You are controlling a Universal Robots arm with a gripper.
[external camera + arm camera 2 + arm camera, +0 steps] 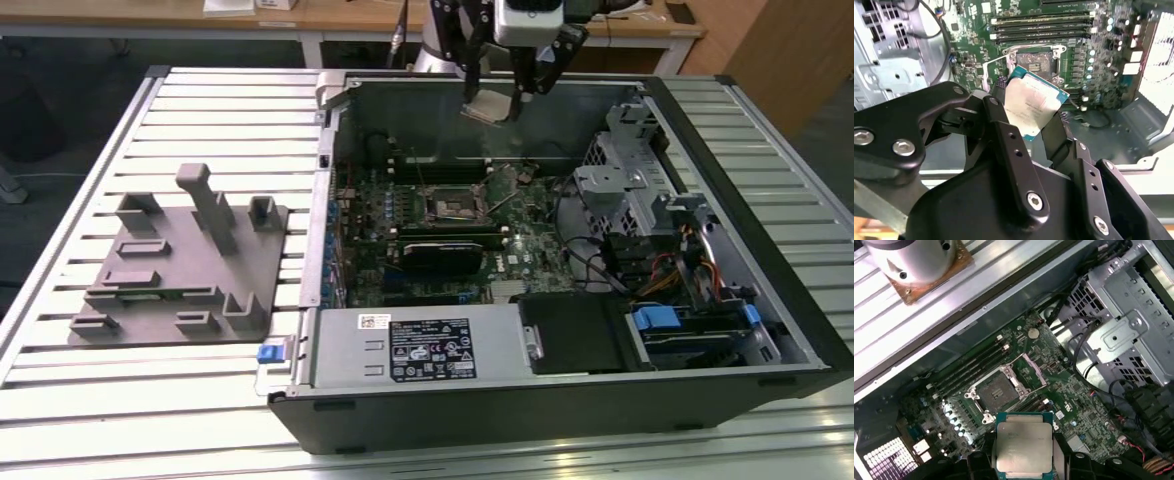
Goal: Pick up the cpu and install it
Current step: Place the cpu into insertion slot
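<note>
The cpu [490, 106] is a flat square chip with a silvery top and a green rim. My gripper [497, 98] is shut on it and holds it in the air above the far edge of the open computer case [747, 372]. In both wrist views the cpu [1033, 106] [1022, 446] sits clamped between the black fingers [1009, 140]. Below it lies the green motherboard [534, 245] with its silvery socket frame [450, 207] [999, 392] [1033, 61], lid open and empty inside.
A grey plastic fixture block [187, 255] with upright posts stands on the slatted table [80, 180] at the exterior view's left. Inside the case are a metal drive cage [641, 170], cables, a silver-grey power supply [414, 345] and blue clips [661, 320].
</note>
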